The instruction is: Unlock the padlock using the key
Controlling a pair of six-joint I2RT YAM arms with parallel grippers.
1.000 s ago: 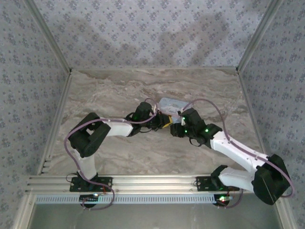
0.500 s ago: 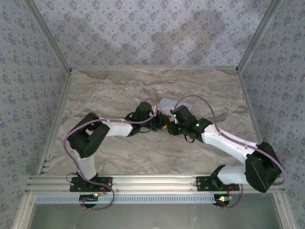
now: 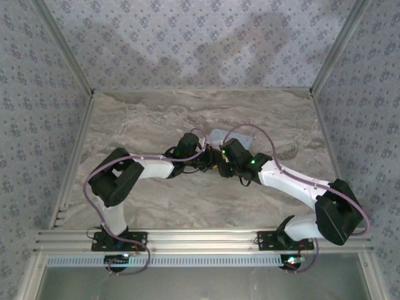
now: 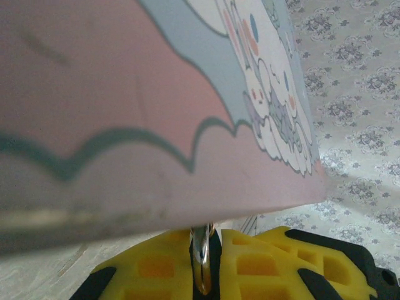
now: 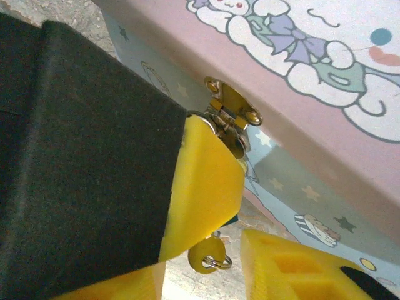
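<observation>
The pale blue and pink cartoon tin (image 5: 325,94) lies mid-table, its metal hasp (image 5: 231,115) facing me. My left gripper (image 4: 203,250) is shut on the padlock's shiny shackle (image 4: 201,265) just under the tin's lid. In the right wrist view the left gripper's yellow finger (image 5: 206,181) covers the padlock, leaving a dark sliver (image 5: 235,219). Below that hangs the key (image 5: 209,254), with a round brass-coloured head and a small split ring. My right gripper (image 5: 206,270) is open, with the key head in the gap and touching neither finger. From above, both grippers (image 3: 208,164) (image 3: 220,166) meet in front of the tin (image 3: 232,135).
The marble-patterned table (image 3: 150,119) is walled by patterned panels on three sides. An aluminium rail (image 3: 187,237) runs along the near edge by the arm bases. Both arms crowd the middle of the table.
The right arm has edged closer to the left gripper at the tin, and its jaws have narrowed. The left arm and its grip have not moved.
</observation>
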